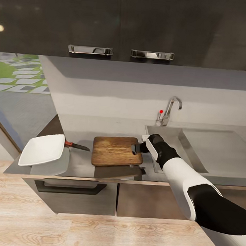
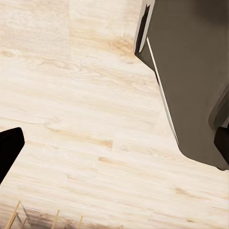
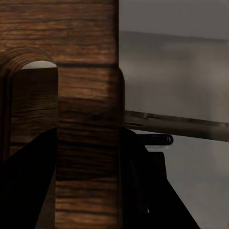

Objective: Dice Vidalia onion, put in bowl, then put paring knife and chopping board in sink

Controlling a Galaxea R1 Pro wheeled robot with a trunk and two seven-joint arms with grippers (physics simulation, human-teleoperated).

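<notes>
The brown chopping board (image 1: pixel 115 151) is over the grey countertop (image 1: pixel 79 162), raised a little with its shadow beneath. My right gripper (image 1: pixel 137 148) is shut on its slotted handle end; in the right wrist view the board (image 3: pixel 86 71) runs between the dark fingers (image 3: pixel 28 186). The paring knife (image 1: pixel 76 146) lies left of the board, its red handle beside the white bowl (image 1: pixel 43 149). The sink (image 1: pixel 173 136) is to the right, partly behind my right arm. The Vidalia onion is out of view. My left gripper (image 2: pixel 114 148) hangs open over the wooden floor.
A chrome tap (image 1: pixel 170 108) with a red knob stands behind the sink, and a flat drainboard (image 1: pixel 217 145) lies to its right. Dark wall cabinets (image 1: pixel 123 23) hang above the counter. The bowl overhangs the counter's left end. Dark base cabinets (image 2: pixel 191 71) stand by light wooden flooring.
</notes>
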